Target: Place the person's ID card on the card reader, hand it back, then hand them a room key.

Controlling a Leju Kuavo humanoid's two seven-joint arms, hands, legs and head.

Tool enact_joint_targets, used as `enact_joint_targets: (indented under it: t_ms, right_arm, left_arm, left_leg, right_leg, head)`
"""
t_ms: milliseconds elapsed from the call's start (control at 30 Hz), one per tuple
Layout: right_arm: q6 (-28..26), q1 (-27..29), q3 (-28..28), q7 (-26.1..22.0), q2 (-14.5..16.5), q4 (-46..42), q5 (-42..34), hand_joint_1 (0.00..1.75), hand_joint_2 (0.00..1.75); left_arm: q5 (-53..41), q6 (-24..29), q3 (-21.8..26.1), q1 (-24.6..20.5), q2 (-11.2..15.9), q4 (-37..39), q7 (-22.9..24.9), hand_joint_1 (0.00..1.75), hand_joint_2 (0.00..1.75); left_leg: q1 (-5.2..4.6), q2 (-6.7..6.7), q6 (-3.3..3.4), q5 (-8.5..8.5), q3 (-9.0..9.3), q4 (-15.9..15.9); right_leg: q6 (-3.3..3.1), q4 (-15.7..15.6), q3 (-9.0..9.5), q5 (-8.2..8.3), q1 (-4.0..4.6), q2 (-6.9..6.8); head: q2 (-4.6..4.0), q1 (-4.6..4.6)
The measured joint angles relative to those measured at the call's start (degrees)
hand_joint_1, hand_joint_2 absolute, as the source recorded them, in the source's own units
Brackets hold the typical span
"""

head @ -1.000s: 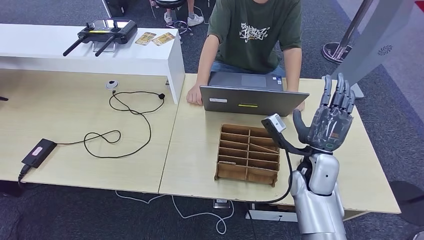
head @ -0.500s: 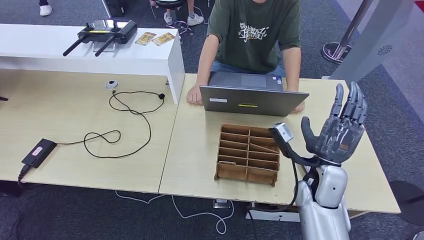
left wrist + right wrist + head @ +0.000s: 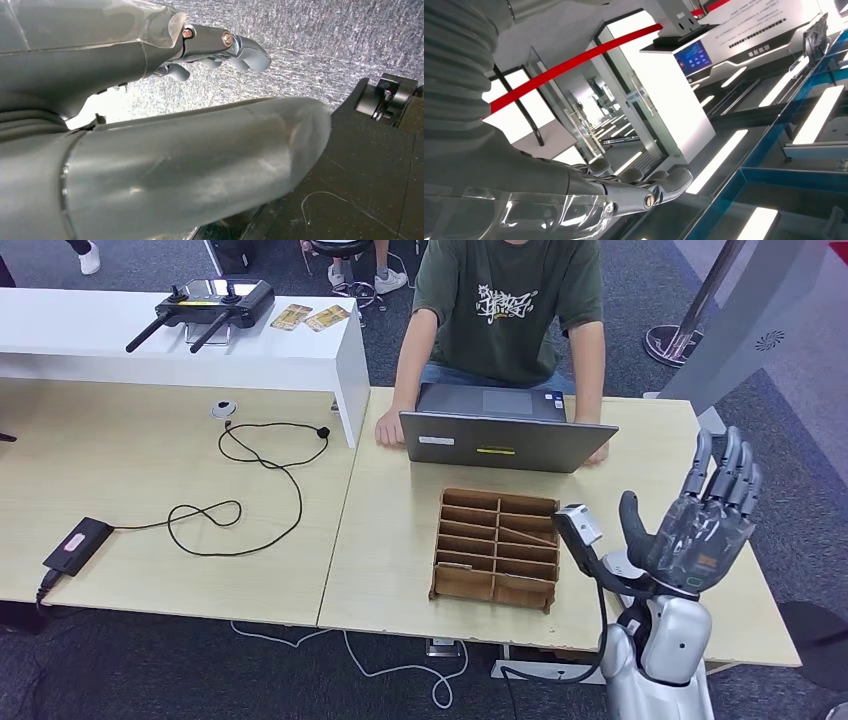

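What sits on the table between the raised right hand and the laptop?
In the head view, only bare tabletop lies between the right hand and the laptop; the wooden divider tray sits off to the side.

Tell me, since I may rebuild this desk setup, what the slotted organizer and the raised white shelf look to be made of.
The slotted organizer looks like thin plywood or fibreboard, unpainted and matte: brown faces, darker edges, tabbed joints that suggest laser cutting. The raised white shelf seems to be laminated or painted board, smooth and evenly white with crisp square edges; its core is not visible.
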Motion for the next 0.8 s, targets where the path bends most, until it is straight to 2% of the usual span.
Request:
enact_joint_targets:
  t_ms: [800]
  right_arm:
    - [-0.7,13.3,-5.2,-0.9,1.0,-11.8,0.1,0.00,1.75]
  left_arm:
    - [-0.1,0.7,0.0,0.3,0.2,0.0,-0.5,0.00,0.00]
  left_leg:
    - [0.00,0.00,0.03,-0.03,-0.01,0.0]
  right_leg:
    - [0.02,0.0,0.00,-0.04,0.00,-0.01]
  head:
    - [0.00,0.00]
